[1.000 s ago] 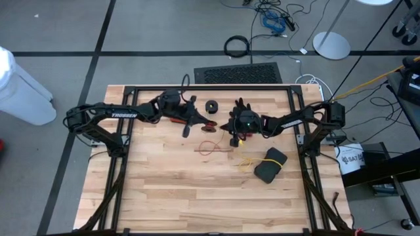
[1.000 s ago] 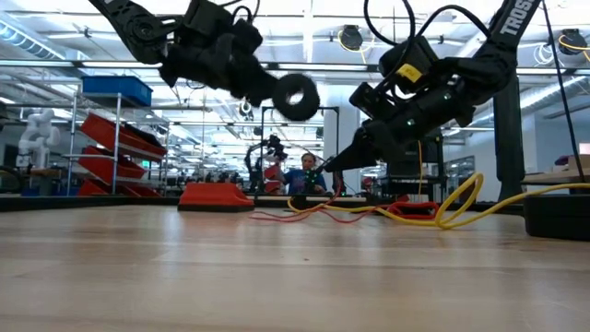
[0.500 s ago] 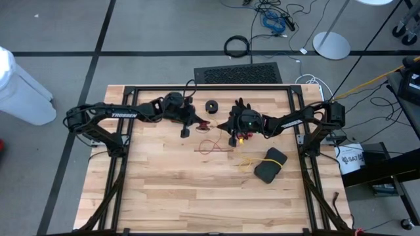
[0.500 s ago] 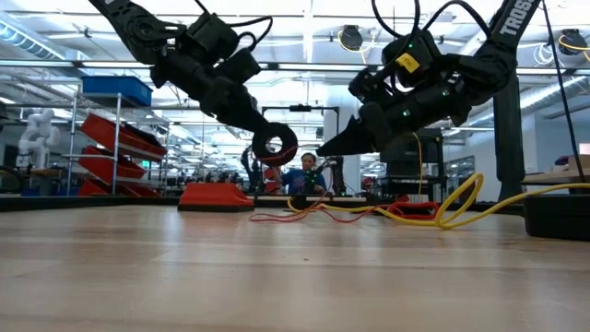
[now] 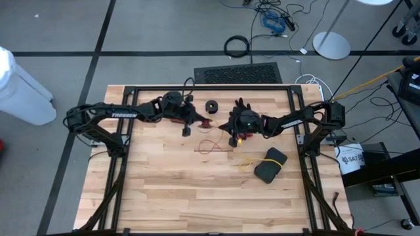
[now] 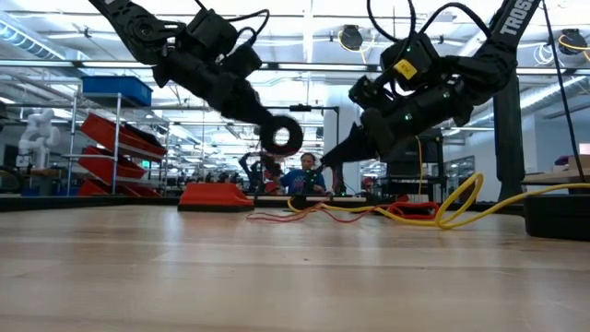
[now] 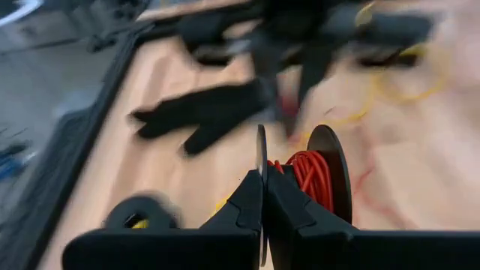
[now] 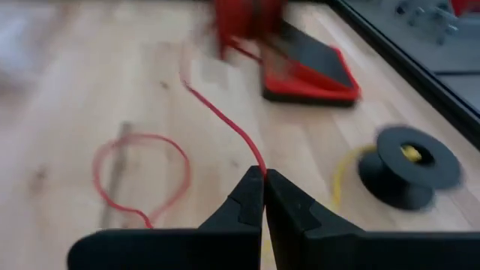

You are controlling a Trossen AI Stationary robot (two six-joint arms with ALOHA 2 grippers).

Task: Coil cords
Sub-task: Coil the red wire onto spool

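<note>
Jaws of both arms are pinched: left on the red reel (image 7: pixel 311 176) flange (held aloft), right on the red cord (image 8: pixel 225 120).

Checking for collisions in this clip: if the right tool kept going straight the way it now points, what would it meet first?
Probably the tabletop. The right tool, shut on the red-orange cord, points down across it toward the red tray; the yellow cord's reel sits off to one side. Depth is uncertain.

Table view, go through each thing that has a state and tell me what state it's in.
Left claw: shut on the red reel's flange, held in the air.
Red reel: partly wound.
Right claw: shut on the red cord.
Yellow reel: lying on the table, not held.
</note>
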